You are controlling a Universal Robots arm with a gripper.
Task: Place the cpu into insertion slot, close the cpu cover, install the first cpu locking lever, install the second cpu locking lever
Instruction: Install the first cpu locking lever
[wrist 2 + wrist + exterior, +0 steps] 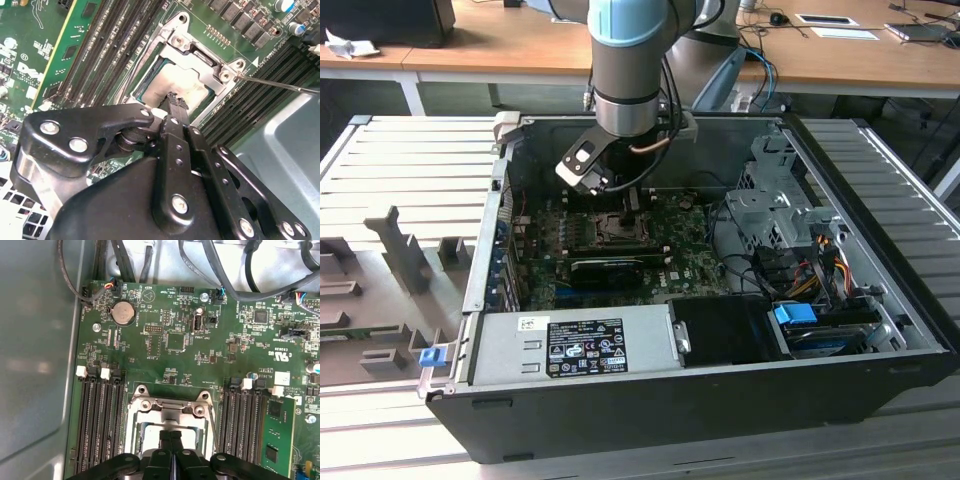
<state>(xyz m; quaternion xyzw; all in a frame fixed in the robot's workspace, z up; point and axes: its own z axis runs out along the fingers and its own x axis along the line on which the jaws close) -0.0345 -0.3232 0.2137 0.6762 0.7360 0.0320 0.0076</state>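
Observation:
The cpu (182, 80) lies flat in the insertion slot (176, 26), its pale silver face showing through the window of the cpu cover (210, 62). The cover lies down over it like a frame. My gripper (174, 97) is shut with nothing between its black fingers, and its tip sits on or just above the chip's face. In the first wrist view the shut gripper (170, 434) hangs over the cpu (150, 432) inside the cpu cover (167, 407). A thin metal lever rod (280, 86) sticks out sideways from the socket corner. In the exterior view the gripper (624, 207) reaches down into the case.
Rows of black memory slots (97, 420) flank the socket on both sides, and one slot holds a green module (277, 435). The open case holds a long black finned card (610, 268), a power supply (570, 345), a drive cage (770, 200) and loose cables (815, 270).

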